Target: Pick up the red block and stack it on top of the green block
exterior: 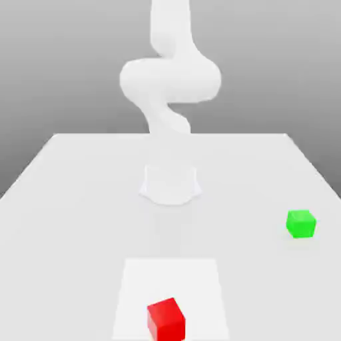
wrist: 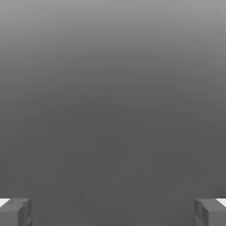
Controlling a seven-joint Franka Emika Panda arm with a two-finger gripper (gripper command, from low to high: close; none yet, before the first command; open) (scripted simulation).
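So the red block [exterior: 166, 319] sat on the white surface [exterior: 66, 200] near the front edge in the exterior view, roughly centered, on a slightly brighter square patch [exterior: 200, 280]. The green block [exterior: 301, 224] was well apart from it, off toward the exterior view's right and a bit further back, also flat on the surface. Neither one was touching anything else. The white arm [exterior: 170, 80] rose up behind them from its round base [exterior: 170, 185] in the middle of the surface. From the hand view the jaws [wrist: 113, 212] were spread wide, with one fingertip [wrist: 15, 212] at each side and nothing but plain grey between them.
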